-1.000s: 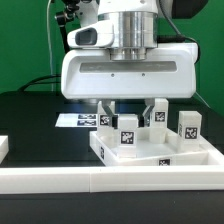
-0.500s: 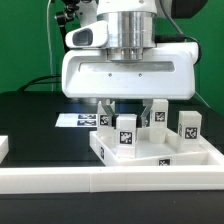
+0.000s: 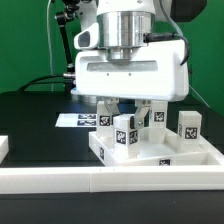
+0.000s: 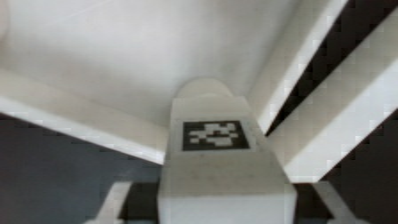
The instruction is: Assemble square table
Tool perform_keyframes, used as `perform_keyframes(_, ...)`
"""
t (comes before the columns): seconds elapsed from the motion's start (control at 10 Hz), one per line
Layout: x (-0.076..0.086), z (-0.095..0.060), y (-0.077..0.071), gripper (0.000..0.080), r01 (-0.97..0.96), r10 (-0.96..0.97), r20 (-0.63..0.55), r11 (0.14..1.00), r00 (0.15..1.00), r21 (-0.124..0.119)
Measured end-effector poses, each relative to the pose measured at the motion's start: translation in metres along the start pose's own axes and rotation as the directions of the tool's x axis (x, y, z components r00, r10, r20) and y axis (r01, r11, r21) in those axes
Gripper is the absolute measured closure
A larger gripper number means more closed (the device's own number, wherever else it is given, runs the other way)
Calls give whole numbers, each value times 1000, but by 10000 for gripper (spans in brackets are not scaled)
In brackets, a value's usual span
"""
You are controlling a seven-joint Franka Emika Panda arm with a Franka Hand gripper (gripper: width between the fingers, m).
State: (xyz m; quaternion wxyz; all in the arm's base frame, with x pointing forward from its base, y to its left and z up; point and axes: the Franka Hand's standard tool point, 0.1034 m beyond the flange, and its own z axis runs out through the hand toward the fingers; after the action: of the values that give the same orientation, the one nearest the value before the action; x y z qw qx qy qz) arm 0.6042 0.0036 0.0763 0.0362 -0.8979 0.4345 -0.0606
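Since the earlier frame, my gripper [image 3: 127, 112] had turned about its own axis without shifting sideways. My fingers [image 3: 107, 108] pinched a white plastic leg peg [image 3: 125, 133], its long axis upright, tag outward, above the matte recessed square top [image 3: 200, 158] beside the table's white-railed edge.

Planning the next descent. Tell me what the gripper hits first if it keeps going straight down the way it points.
Probably the square table top. The gripper points down and holds a tagged leg peg, so the peg's lower end would likely meet the top's recessed face first. Depth is unclear.
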Motion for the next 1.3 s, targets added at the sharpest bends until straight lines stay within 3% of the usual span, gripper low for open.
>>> perform_keyframes(0.2,0,0,0,509,-175,175,-8,985,985,7)
perform_keyframes(0.5,-1,0,0,509,-450,450,-7,893,893,14)
perform_keyframes(0.7,-2,-1,0,508,-631,631,-1,776,776,15)
perform_keyframes(1.0,1,-2,1,508,-743,743,25,669,669,19)
perform_keyframes(1.3,0,-2,0,502,-712,711,25,702,702,22)
